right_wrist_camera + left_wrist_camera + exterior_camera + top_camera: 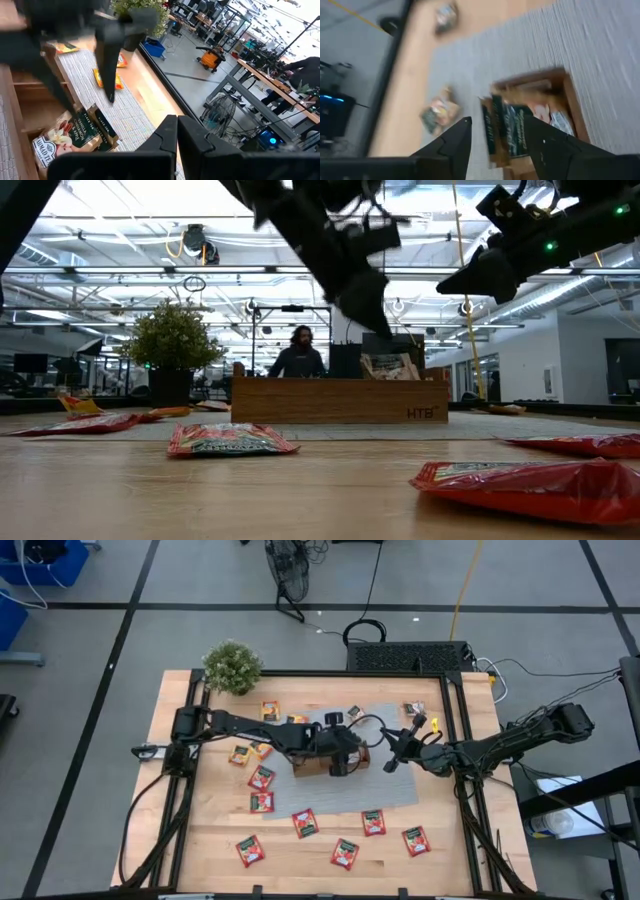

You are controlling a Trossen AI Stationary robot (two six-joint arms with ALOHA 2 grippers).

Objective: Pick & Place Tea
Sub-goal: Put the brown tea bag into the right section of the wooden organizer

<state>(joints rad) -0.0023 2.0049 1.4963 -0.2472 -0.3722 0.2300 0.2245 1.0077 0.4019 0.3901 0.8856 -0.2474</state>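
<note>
The brown wooden tray (312, 766) stands on a grey mat (385, 790) in the middle of the table. Dark green and pale tea sachets (509, 131) stand upright in one of its compartments. My left gripper (497, 140) hangs open just above that compartment, with nothing between its fingers. My right gripper (392, 762) hovers shut to the right of the tray, holding nothing. Several red tea sachets (305, 823) lie flat on the near half of the table. Orange-yellow ones (240, 753) lie left of the tray.
A small green potted plant (232, 667) stands at the far left corner. More sachets (414, 708) lie on the mat beyond the tray. A black frame (470, 740) runs around the table. A person (300, 352) sits in the room behind.
</note>
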